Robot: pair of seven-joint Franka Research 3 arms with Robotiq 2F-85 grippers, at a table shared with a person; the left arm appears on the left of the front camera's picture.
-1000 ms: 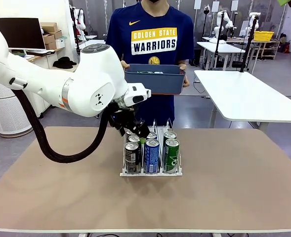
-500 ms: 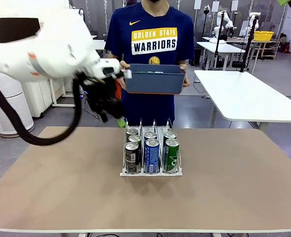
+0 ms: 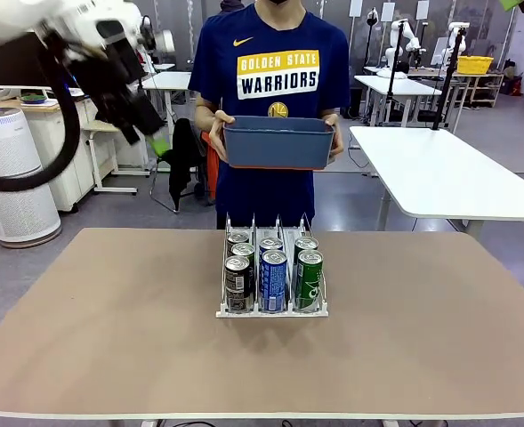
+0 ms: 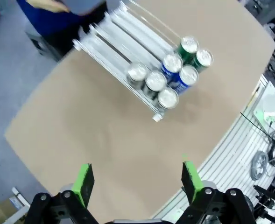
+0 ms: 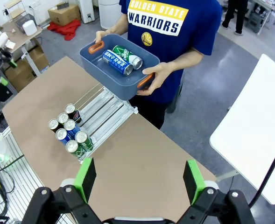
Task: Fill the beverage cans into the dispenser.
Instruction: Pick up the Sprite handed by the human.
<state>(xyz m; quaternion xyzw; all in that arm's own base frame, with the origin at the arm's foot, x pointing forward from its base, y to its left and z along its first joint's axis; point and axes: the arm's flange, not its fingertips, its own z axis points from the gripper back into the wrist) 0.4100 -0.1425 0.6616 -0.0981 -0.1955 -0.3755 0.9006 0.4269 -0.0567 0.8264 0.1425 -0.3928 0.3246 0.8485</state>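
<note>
left gripper: the left gripper (image 3: 155, 142) is hanging high at the upper left of the front view, well apart from the dispenser (image 3: 254, 228). Its jaws are standing released with nothing between them (its own wrist view is agreeing, green pads (image 4: 85, 179) wide apart over bare table (image 4: 104, 135)).
right gripper: the right gripper (image 5: 138, 173) is looking down from high above the table. Its jaws are spread wide and gripping nothing.
dispenser place: it is sitting mid-table, with three lanes running toward the person (image 3: 275, 53). The near ends are holding cans and the far ends are lying bare.
beverage cans: seven beverage cans (image 3: 273, 280) are standing upright in the lanes. Seen from the front, three dark ones are in the left lane, two blue in the middle and two green in the right.
front vs wrist views: the front view is stacking the rows behind one another. Both wrist views are looking down on the silver tops, so the count is coming from there.
blue bin: the person is holding the blue bin (image 3: 278, 149) in both hands (image 3: 333, 133) at chest height, beyond the table's far edge.
bin contents: the front view is meeting the bin's outer wall side-on. The right wrist view is looking into it, where a blue-and-white can (image 5: 117, 62) and a green can (image 5: 128, 54) are lying on their sides, side by side.
</note>
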